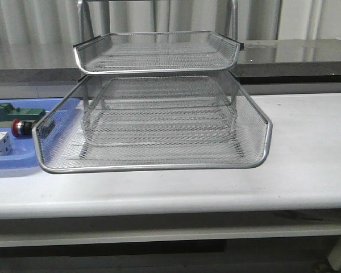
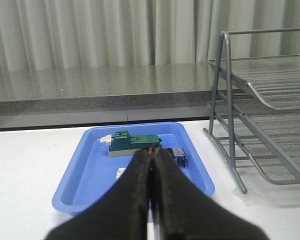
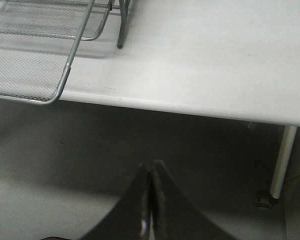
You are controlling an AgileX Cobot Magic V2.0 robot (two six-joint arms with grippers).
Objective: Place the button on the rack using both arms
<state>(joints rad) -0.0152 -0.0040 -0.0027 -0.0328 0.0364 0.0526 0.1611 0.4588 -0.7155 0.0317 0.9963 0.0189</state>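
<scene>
My left gripper (image 2: 151,165) has its fingers pressed together with nothing between them, hanging above the near end of the blue tray (image 2: 75,192). The button (image 1: 21,127) lies on its side in that tray, red cap pointing away from the rack (image 1: 153,108) (in my left wrist view only its blue-and-black body (image 2: 178,156) peeks out beside my fingers). A green block (image 2: 132,143) sits just beyond it, and a white cube with dark dots (image 1: 0,143) lies nearer the tray's front edge. The rack stands on the white table (image 1: 307,165), just beside the tray. My right gripper (image 3: 150,172) is also closed and empty, held out past the table's front edge, over the floor, well apart from the button.
</scene>
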